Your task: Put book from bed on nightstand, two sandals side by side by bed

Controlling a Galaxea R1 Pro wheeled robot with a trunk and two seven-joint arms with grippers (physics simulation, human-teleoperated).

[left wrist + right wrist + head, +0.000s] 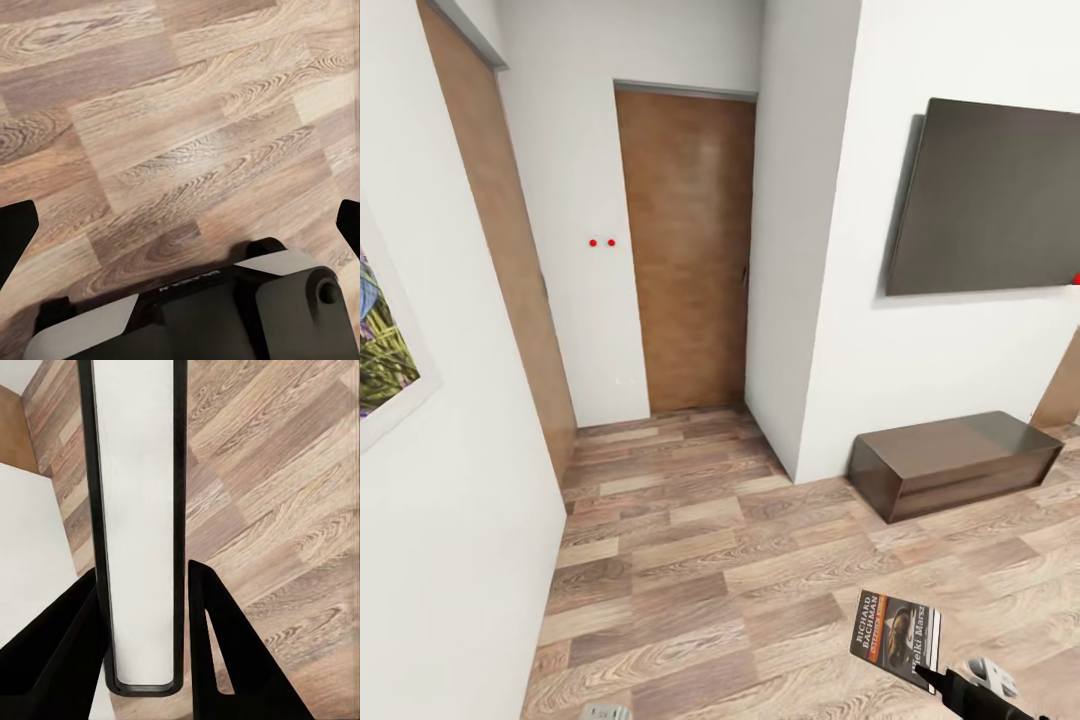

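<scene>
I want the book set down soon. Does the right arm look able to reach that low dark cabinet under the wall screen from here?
Probably not yet: the right gripper holds the book near the robot, with open floor before the cabinet.

Wooden door (690, 250) shut; dark wall panel (990, 195) above low bench (950, 462)

A door (688, 250) stands ahead past the floor (690, 560), a low cabinet (952, 463) at right under a wall screen (990, 200).

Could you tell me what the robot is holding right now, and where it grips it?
The right gripper holds the book, clamped at its lower edge.
</scene>
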